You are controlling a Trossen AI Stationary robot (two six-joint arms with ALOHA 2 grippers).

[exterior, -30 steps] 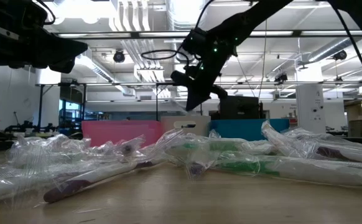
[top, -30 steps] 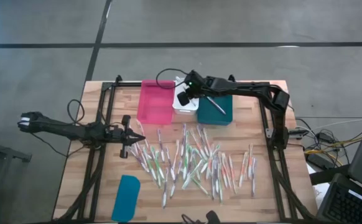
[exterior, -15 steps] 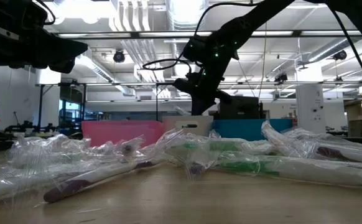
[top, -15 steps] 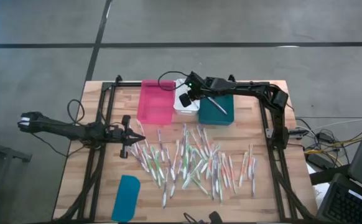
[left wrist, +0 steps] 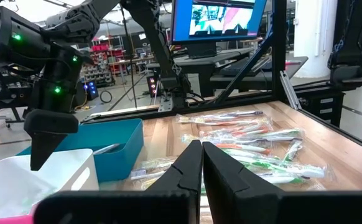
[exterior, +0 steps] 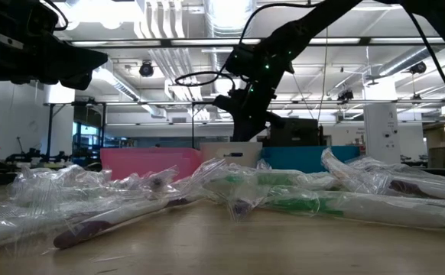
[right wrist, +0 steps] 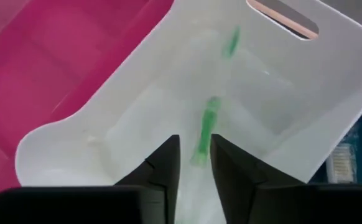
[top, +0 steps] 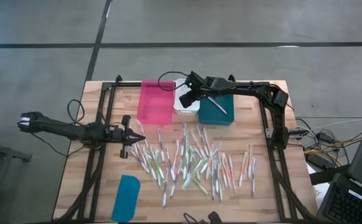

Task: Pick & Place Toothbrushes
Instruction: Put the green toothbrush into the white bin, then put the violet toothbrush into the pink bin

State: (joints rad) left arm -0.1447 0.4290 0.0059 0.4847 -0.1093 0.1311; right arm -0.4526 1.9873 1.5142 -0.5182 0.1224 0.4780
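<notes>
Toothbrushes (top: 193,160) lie scattered across the tabletop (top: 75,180) centre. Left gripper (top: 137,139), fingers pressed together, rests beside the pile's left edge. Right gripper (right wrist: 194,163), fingers narrowly parted, hovers over the white bin (right wrist: 137,106); a green toothbrush (right wrist: 204,127) lies inside.

Wood-plank table (top: 81,186), matt; toothbrushes (top: 193,158) in glossy crinkled clear wrap; smooth plastic white bin (right wrist: 280,81).

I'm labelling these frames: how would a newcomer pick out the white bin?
At the table's far edge three bins stand in a row. The white bin is the middle one, between the pink bin and the teal bin. It is the smallest, directly under the right gripper.
</notes>
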